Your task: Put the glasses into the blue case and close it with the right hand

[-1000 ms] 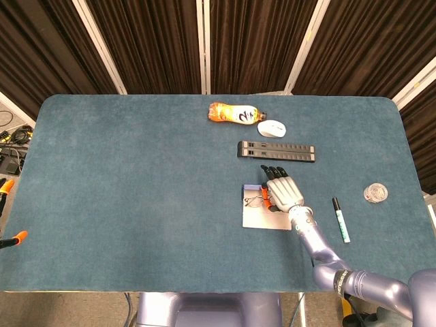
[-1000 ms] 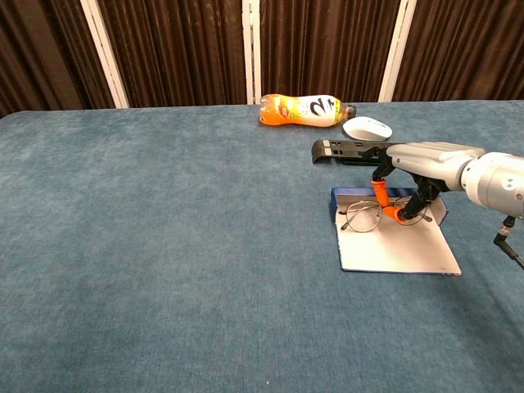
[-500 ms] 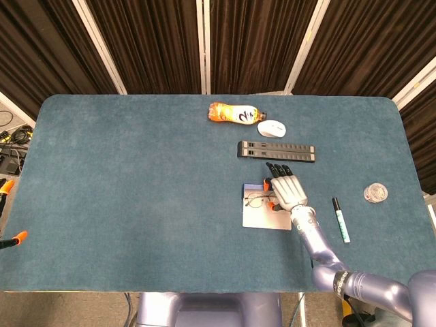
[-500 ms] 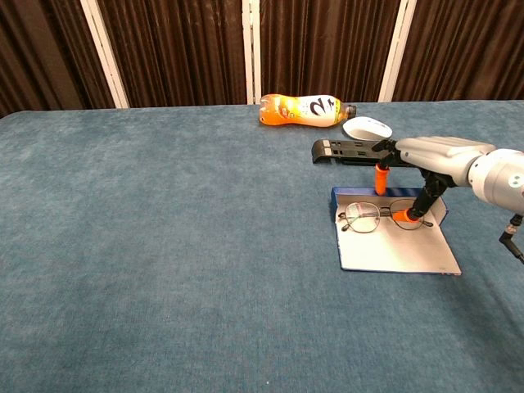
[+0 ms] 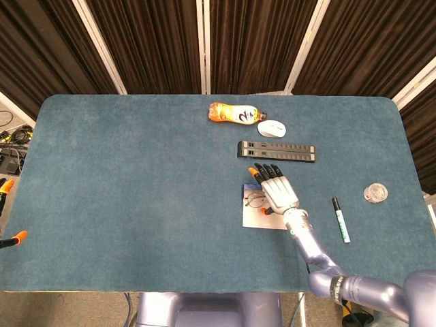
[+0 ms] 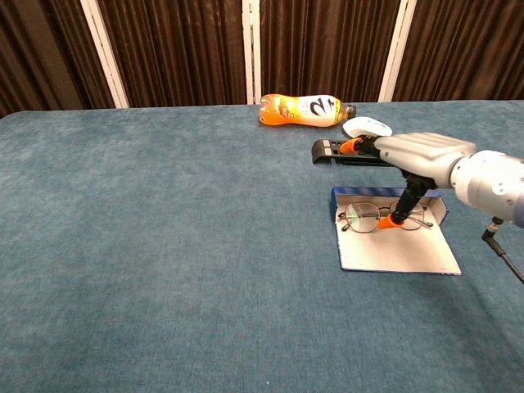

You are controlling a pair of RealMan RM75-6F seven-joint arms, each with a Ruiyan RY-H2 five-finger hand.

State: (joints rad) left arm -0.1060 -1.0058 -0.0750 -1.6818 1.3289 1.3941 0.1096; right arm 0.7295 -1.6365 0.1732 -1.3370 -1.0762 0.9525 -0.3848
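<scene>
The wire-framed glasses [image 6: 360, 216] lie flat in the tray of the open blue case [image 6: 393, 250], whose pale lid rests flat on the table toward me. My right hand [image 6: 417, 151] hovers over the case with its fingers stretched out toward the far side. Its orange-tipped thumb [image 6: 391, 223] points down beside the bridge of the glasses; whether it touches them is unclear. The head view has the hand [image 5: 276, 191] covering the right half of the case [image 5: 259, 219], with one lens of the glasses [image 5: 254, 200] showing at its left. The hand holds nothing. My left hand is partly visible at the left edge of the head view.
A black bar [image 5: 276, 150] lies just beyond the case. Further back are a white mouse [image 5: 272, 128] and an orange bottle [image 5: 233, 114] on its side. To the right lie a green marker [image 5: 340, 219] and a clear round lid [image 5: 375, 193].
My right hand has let go of the glasses, which now rest in the case. Its fingers have straightened and the hand has shifted a little to the left over the case.
</scene>
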